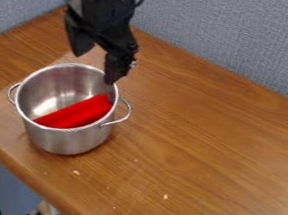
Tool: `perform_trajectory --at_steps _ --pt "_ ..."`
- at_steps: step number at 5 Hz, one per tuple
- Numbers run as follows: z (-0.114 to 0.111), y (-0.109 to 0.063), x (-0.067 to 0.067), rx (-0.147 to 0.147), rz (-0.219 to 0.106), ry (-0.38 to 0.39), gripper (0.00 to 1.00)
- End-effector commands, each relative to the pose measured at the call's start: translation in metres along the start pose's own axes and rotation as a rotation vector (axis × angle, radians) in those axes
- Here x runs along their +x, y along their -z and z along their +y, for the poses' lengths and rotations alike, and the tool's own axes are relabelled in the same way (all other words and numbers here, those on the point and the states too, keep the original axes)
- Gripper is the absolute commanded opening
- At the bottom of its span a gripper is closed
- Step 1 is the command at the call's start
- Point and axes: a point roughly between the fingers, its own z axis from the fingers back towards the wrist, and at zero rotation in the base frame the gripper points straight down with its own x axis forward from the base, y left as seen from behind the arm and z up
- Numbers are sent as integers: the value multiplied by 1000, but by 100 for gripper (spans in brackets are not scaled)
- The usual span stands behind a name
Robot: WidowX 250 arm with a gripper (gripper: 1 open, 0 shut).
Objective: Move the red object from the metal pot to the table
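Observation:
The metal pot (63,133) stands on the left part of the brown wooden table (209,149), shiny with a small loop handle on its right rim. Inside it the red object (77,114) lies slanted across the bottom, oblong and flat. My black gripper (95,54) hangs above the pot's far rim, pointing almost straight down. Its two fingers stand wide apart with nothing between them; the right fingertip (116,69) is just over the rim's far edge. It touches neither pot nor red object.
A grey-blue wall (251,34) runs behind the table. The table's rounded front edge (42,181) runs diagonally below the pot. Bare wood stretches to the right of the pot.

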Motion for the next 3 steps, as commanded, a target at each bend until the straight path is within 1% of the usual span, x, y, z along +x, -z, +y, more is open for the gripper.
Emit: perform_trajectory --at_steps 1,3 --pt "9 4 -9 16 -29 -39 100" --pt "18 35 -29 -13 11 -85 100"
